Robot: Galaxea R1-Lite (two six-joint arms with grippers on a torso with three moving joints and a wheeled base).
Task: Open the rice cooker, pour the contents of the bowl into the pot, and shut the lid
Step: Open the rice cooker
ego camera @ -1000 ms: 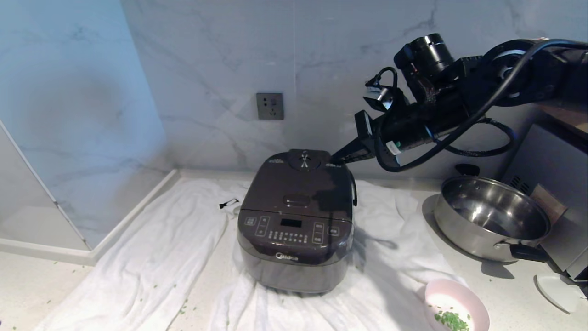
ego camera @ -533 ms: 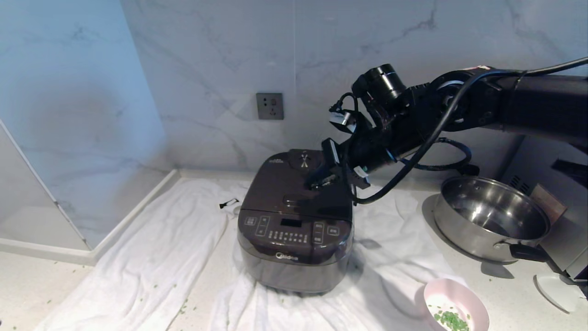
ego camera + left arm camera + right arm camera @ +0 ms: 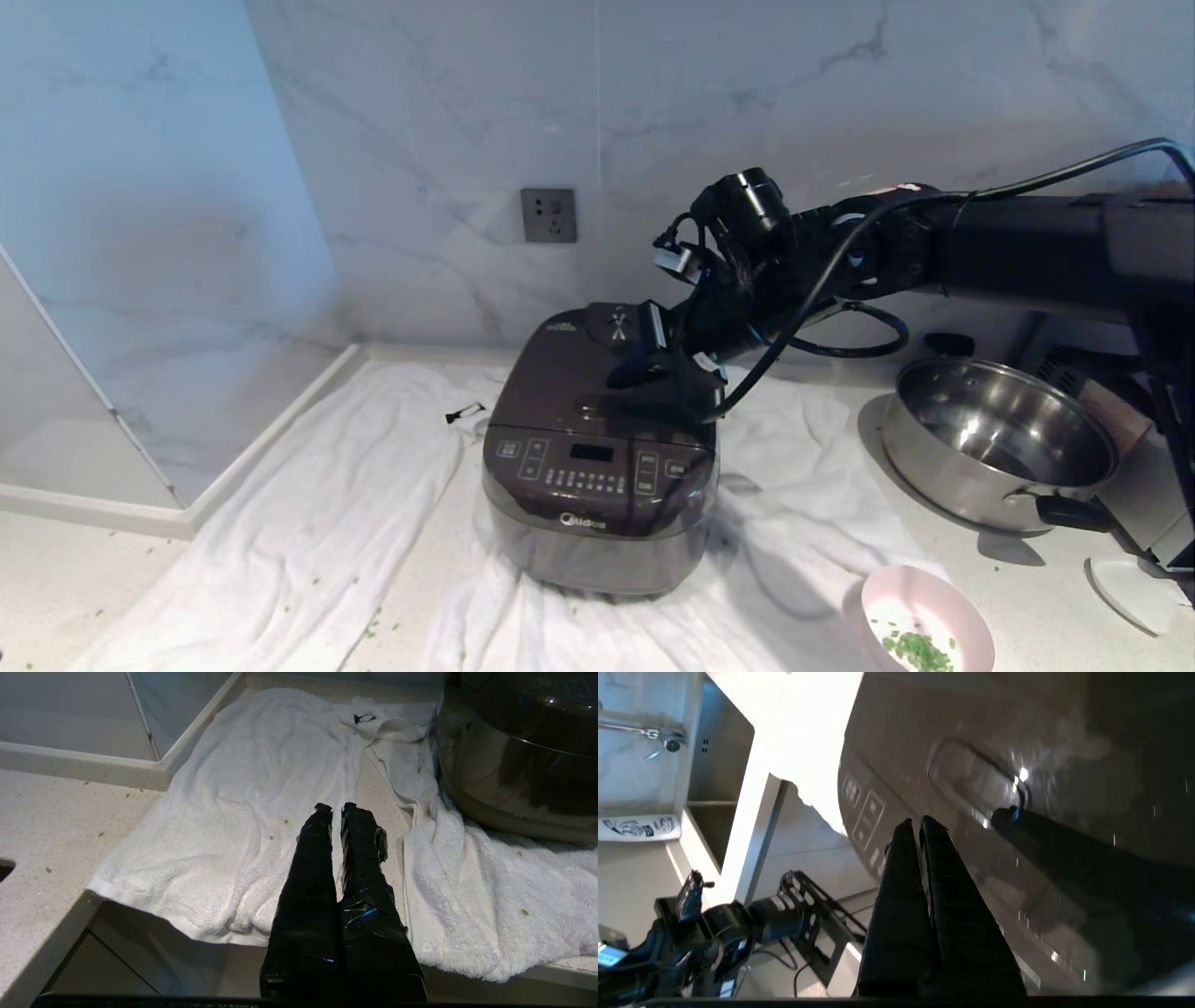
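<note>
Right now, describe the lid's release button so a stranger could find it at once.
Find the dark rice cooker on the white towel. On its closed lid, the release button sits just behind the front control panel, by the shut right gripper. It is one long oval, unlike the round vent behind.

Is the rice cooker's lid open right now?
No, the lid lies flat and shut on the rice cooker, with the pot hidden inside.

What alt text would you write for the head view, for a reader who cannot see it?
The right gripper, shut, hovers above the closed lid of a dark rice cooker that stands on a white towel. On the robot's right are a steel pan and a pink bowl with chopped greens.
</note>
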